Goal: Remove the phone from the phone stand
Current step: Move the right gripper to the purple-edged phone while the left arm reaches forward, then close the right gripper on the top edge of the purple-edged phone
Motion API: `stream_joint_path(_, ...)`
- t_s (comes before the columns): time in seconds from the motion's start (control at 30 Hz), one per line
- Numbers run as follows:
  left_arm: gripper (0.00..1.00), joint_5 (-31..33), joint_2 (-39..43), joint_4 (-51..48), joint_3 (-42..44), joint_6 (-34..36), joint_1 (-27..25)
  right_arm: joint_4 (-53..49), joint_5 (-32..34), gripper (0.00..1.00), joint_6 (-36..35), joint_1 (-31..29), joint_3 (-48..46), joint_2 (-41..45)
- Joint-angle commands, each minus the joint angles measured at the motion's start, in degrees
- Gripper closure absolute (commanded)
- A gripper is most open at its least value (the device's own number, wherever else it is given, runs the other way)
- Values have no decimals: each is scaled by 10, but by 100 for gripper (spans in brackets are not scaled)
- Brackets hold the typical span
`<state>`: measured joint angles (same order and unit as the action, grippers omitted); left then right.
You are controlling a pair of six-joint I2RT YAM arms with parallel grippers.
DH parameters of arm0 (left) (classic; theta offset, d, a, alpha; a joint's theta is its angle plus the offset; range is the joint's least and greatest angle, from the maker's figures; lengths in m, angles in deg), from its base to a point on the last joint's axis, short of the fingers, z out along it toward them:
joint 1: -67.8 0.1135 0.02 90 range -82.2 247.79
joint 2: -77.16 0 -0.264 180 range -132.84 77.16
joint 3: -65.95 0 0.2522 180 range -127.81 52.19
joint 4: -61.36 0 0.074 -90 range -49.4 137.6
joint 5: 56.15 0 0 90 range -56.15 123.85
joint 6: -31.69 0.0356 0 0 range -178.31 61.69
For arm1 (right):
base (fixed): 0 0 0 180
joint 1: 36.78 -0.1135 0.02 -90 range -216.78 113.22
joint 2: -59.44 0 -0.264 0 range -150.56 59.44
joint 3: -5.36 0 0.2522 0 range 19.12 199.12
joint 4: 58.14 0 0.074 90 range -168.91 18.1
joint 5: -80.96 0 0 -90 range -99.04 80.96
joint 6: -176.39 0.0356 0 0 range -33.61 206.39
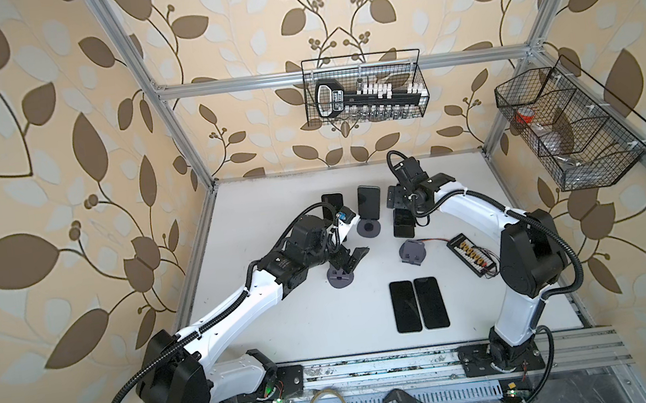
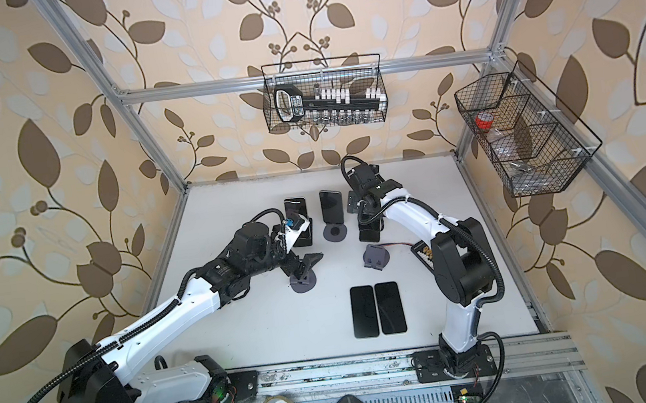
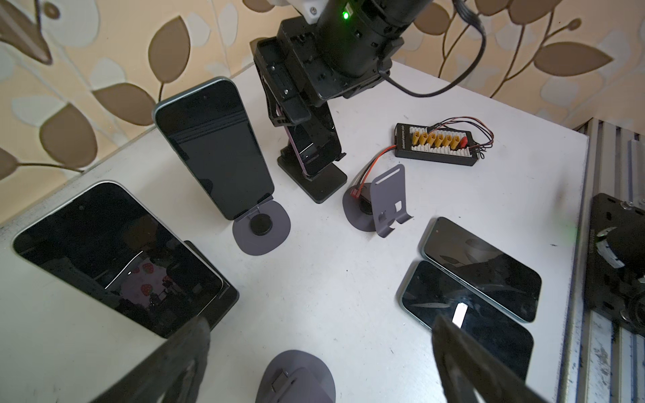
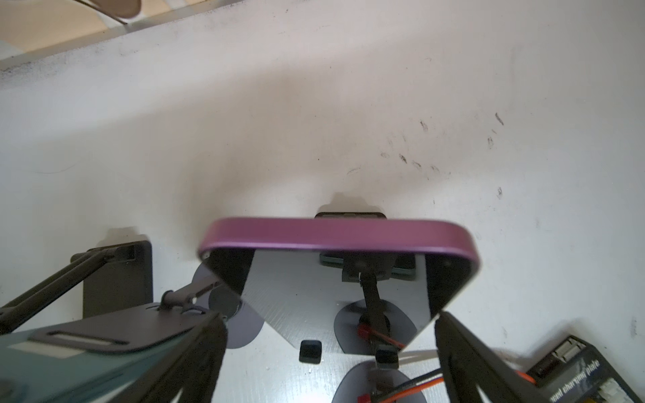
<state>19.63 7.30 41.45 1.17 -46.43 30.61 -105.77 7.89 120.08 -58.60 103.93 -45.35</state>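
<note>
Now: my left jaws wide apart, poised over empty grey stand (image 1: 341, 280) left of worktop (image 1: 319, 320) middle. Further right, toward far edge, purple-rimmed phone (image 4: 335, 233) leans in black phone stand (image 3: 323, 181), bottom edge seated on its lip. My right jaws straddle phone's sides from above; cannot tell whether pressing or just clear.

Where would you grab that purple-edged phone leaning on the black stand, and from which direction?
By its two long side edges near the top, coming down from above. The purple-edged phone leans back on the black stand, whose lip holds its bottom edge, leaving the top and sides free for the right tool.
</note>
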Motion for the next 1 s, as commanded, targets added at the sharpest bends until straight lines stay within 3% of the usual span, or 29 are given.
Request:
stream_joint_path(0.0, 1, 8, 3, 3, -6, 10, -6, -14, 19, 7, -16, 2, 24, -11)
stream_joint_path(0.97, 1, 15, -7, -1, -7, 15, -6, -13, 20, 19, -28, 4, 34, -32)
